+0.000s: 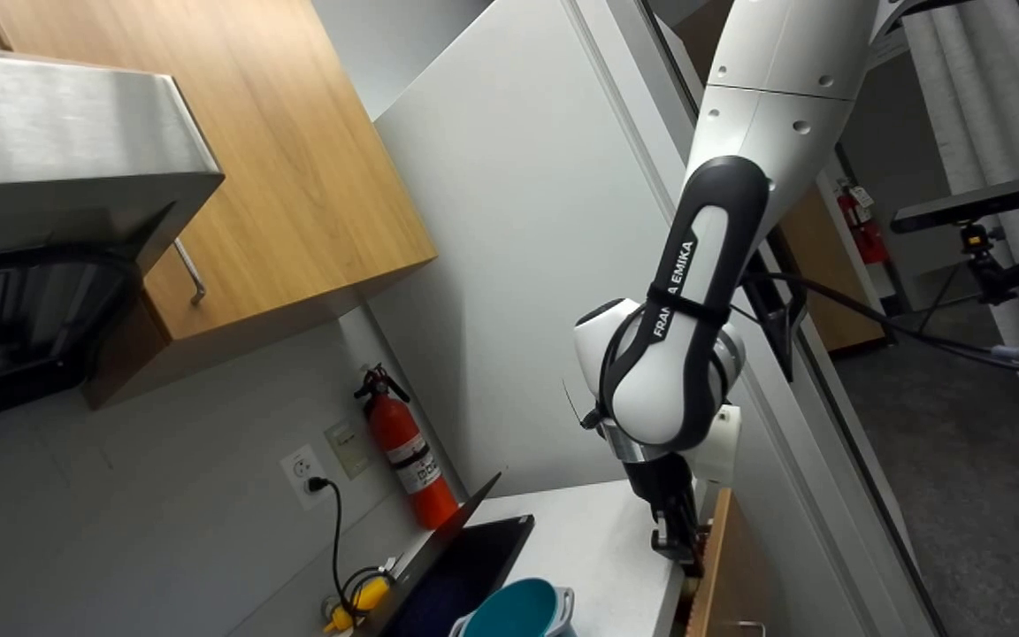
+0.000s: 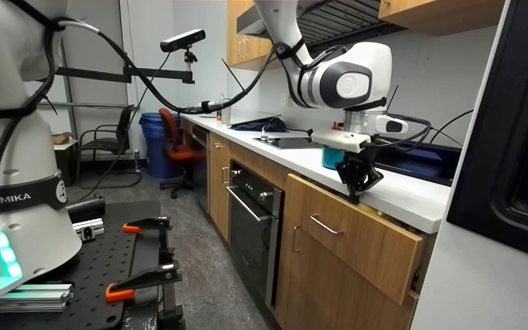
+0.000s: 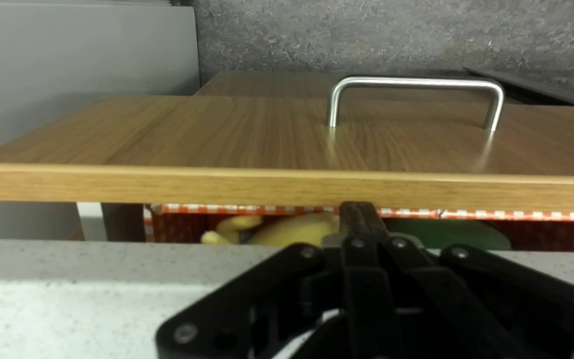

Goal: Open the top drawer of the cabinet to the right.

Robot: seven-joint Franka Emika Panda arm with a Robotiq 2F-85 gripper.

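The gripper points down at the cabinet, fingers together, tips in the gap between countertop and drawer. The drawer stands partly open just beside the tips — its handle on the face turned away. Inside, either side of the fingers, show a yellow thing and a green one. Near the gripper stands a teal pot — well apart, a fire extinguisher.

Between the flat white countertop and the light-wood front of the top drawer stands the black two-fingered gripper — in the wrist view, a rounded yellow object lies in the drawer left of it, a rounded green object right. Back from the countertop's front edge sits a round teal pot.
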